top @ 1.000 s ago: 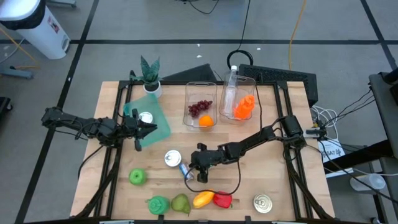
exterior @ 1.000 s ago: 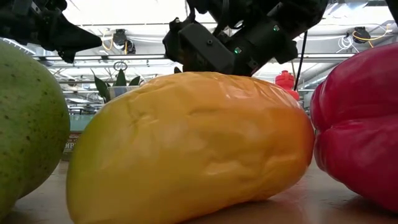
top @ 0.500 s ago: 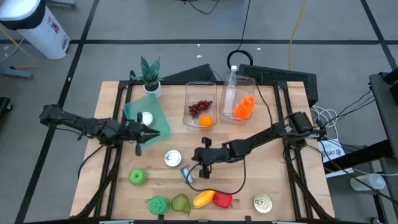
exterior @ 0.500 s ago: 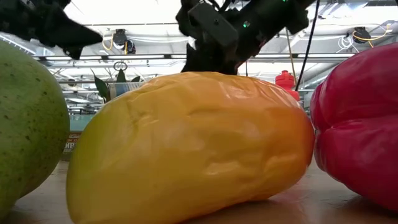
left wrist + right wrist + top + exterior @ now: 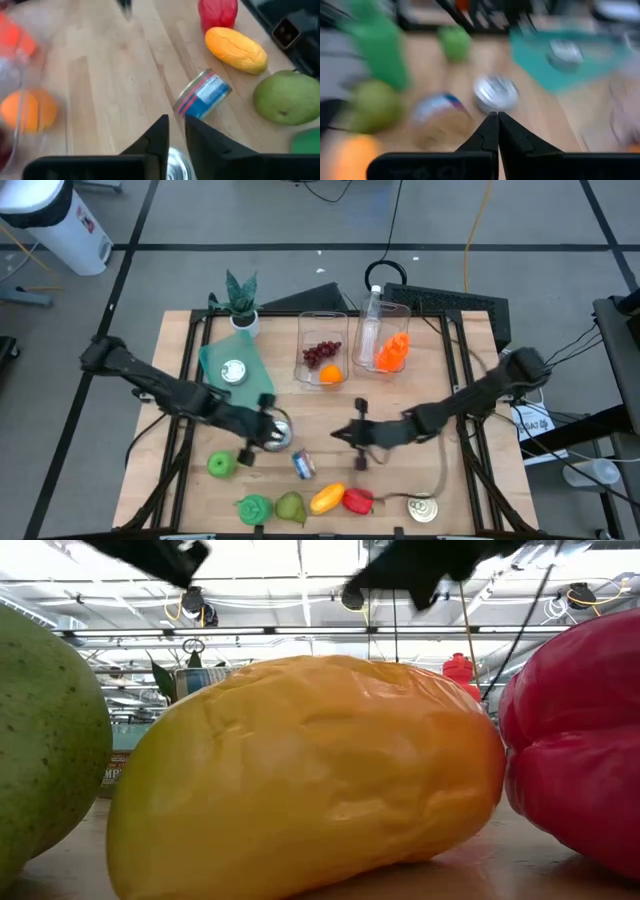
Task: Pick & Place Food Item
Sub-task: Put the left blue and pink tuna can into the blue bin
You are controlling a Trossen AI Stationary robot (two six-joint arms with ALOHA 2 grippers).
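Down on the wooden table point(image 5: 420, 380), a small tin can point(image 5: 303, 466) lies on its side near the middle of the front half, its label banded in blue, white and red with a silvery rim at each end. It rests apart from both arms, just behind the row of fruit at the front edge: a yellow-orange mango point(image 5: 327, 500), a red pepper point(image 5: 358, 501), a green pear-like fruit point(image 5: 291, 506) and a knobbly green item point(image 5: 255, 508). The left gripper point(image 5: 262, 435) hangs over a second can point(image 5: 279, 433), which stands upright showing its shiny lid, just beside the lying can; its fingers point(image 5: 159, 138) stand a narrow slit apart and hold nothing. The right gripper point(image 5: 358, 434) hovers to the other side of the lying can, its fingers pressed together and empty. A green apple point(image 5: 220, 465) sits toward the left front, and another upright can point(image 5: 422, 507) stands at the right front corner. Further back are a teal board point(image 5: 240, 370) carrying a round lid, a potted plant point(image 5: 241, 298), and two clear containers point(image 5: 325, 345) holding grapes, an orange, a bottle and something orange.
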